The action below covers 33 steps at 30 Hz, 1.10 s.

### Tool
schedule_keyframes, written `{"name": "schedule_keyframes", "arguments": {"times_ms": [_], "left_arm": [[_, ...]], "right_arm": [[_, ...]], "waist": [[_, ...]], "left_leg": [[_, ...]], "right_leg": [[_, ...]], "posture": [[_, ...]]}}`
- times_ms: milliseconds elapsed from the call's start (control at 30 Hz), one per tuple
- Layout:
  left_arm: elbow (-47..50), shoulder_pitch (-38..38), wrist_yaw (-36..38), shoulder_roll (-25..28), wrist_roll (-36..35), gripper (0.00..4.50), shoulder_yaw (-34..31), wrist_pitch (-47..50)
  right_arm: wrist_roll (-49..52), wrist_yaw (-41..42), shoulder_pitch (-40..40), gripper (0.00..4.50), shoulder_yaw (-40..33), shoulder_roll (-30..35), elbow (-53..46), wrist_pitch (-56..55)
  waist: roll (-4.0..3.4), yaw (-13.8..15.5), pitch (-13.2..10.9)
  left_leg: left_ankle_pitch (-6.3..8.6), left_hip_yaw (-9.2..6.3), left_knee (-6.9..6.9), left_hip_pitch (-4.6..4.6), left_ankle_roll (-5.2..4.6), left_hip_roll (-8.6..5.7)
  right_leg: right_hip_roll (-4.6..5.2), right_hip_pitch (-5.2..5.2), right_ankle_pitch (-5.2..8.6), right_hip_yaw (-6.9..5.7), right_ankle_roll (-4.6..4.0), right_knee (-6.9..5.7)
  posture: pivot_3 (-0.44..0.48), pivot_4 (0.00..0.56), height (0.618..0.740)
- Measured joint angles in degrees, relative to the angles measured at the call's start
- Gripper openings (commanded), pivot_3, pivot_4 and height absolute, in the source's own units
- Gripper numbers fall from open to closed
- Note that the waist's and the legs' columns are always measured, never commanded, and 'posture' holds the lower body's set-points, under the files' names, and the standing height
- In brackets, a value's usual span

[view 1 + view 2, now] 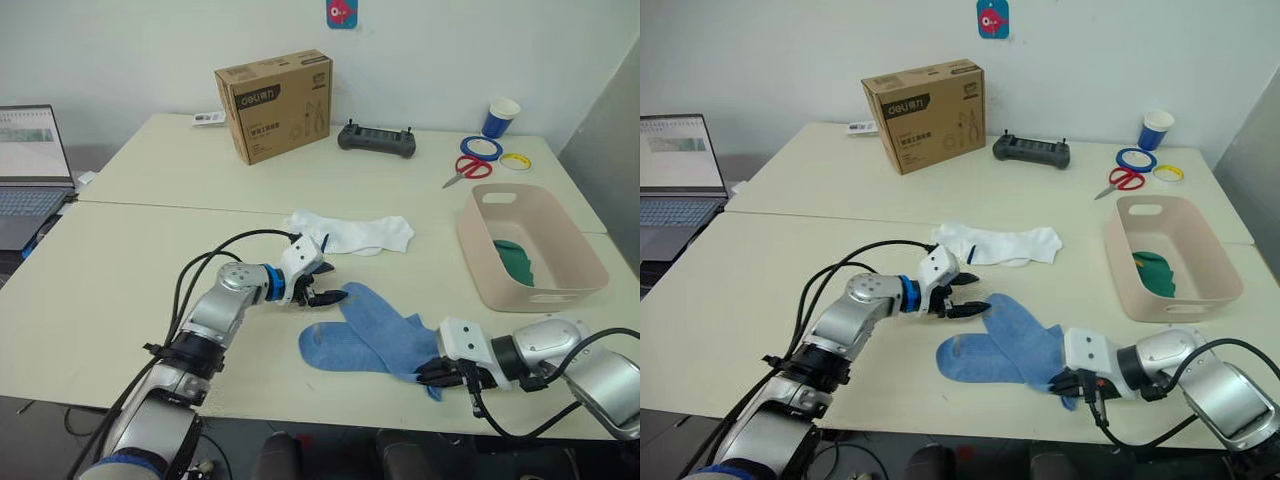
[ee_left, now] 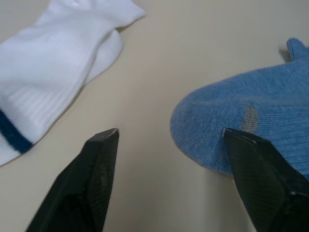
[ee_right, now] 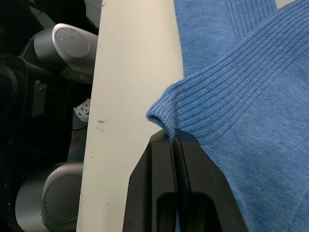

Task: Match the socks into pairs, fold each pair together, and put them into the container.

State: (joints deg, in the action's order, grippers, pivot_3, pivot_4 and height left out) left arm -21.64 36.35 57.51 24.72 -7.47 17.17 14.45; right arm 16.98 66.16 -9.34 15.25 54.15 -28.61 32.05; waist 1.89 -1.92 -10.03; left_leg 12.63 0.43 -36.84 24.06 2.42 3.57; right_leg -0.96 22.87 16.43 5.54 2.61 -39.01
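While two light blue socks [image 1: 372, 338] lie overlapped near the front edge of the table [image 1: 130, 270], the right gripper [image 3: 173, 140] has its two black fingers pressed together on the ribbed cuff of one of them, pinching a small fold of the knit right at the table's edge. The left gripper [image 2: 169, 145] sits low at the other end of the pair, its fingers spread wide; one fingertip [image 2: 236, 137] touches or overlaps the rounded toe of a blue sock, the other rests over bare table.

Just behind the blue socks, toward the middle of the table, lie the white socks [image 1: 352, 233], stacked loosely, with a dark stripe visible on one in the left wrist view. To the robot's right stands the pale pink container [image 1: 580, 260], with dark green fabric [image 1: 515, 258], seemingly the green pair, already inside.

The socks look light, limp and soft, so they will likely sag and fold wherever they are lifted, and a thin pinch may catch only one layer. The ribbed cuff and the toe seem the best places to take hold, since holding both ends would keep the pair flat for folding.

Farther back on the table are a brown cardboard box [image 1: 274, 105], a black controller [image 1: 376, 138], red scissors [image 1: 468, 168], tape rolls [image 1: 482, 147] and a blue cup [image 1: 500, 117]. A laptop [image 1: 30, 170] sits at the far left.
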Motion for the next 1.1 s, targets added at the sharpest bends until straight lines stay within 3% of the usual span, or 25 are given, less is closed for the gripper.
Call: {"name": "schedule_keyframes", "arguments": {"times_ms": [267,433,667,867,1100], "left_arm": [[-2.0,0.6,4.5,-0.9,1.8,0.03,0.9,-3.1],[-0.9,-0.4,4.2,-0.8,1.9,0.03,0.2,-3.6],[16.4,-10.5,2.3,4.7,-2.7,0.03,-6.3,5.1],[35.7,-20.0,-3.2,6.8,-9.0,0.03,-13.8,13.6],[47.2,-30.4,-11.4,6.4,-11.9,0.03,-17.0,21.5]], "right_arm": [[0.1,-0.6,-0.5,0.00,-0.3,0.0,-0.6,1.3],[0.0,-1.4,-0.6,0.00,-0.5,-0.3,-0.6,0.9],[-4.6,1.1,-4.3,0.00,-1.3,1.4,2.5,-12.2],[-12.4,2.3,-9.3,0.00,-0.4,1.0,12.4,-30.0],[-17.9,1.4,-12.4,0.00,0.2,-1.8,25.9,-42.9]], "waist": [[0.00,0.1,0.0],[0.00,0.0,0.0],[-0.01,-0.3,0.0],[-0.02,-0.3,0.0],[-0.03,-0.3,0.0]], "left_leg": [[0.00,-0.04,-0.03,0.00,0.00,0.00],[0.00,-0.03,-0.03,-0.01,0.00,0.01],[0.00,-0.08,0.00,-0.02,0.00,0.03],[0.00,0.01,-0.05,-0.15,0.00,0.03],[0.00,-0.02,-0.02,-0.23,0.00,0.05]], "right_leg": [[0.00,-0.03,-0.01,-0.03,0.02,-0.01],[0.00,-0.03,-0.02,-0.02,0.03,-0.03],[0.00,-0.02,-0.01,-0.06,0.03,-0.03],[0.07,-0.18,-0.02,-0.02,0.04,-0.01],[0.07,-0.24,-0.01,-0.03,0.01,-0.01]], "posture": [[0.000,0.150,0.740],[0.000,0.150,0.740],[0.000,0.150,0.740],[0.000,0.150,0.740],[0.000,0.150,0.740]]}}
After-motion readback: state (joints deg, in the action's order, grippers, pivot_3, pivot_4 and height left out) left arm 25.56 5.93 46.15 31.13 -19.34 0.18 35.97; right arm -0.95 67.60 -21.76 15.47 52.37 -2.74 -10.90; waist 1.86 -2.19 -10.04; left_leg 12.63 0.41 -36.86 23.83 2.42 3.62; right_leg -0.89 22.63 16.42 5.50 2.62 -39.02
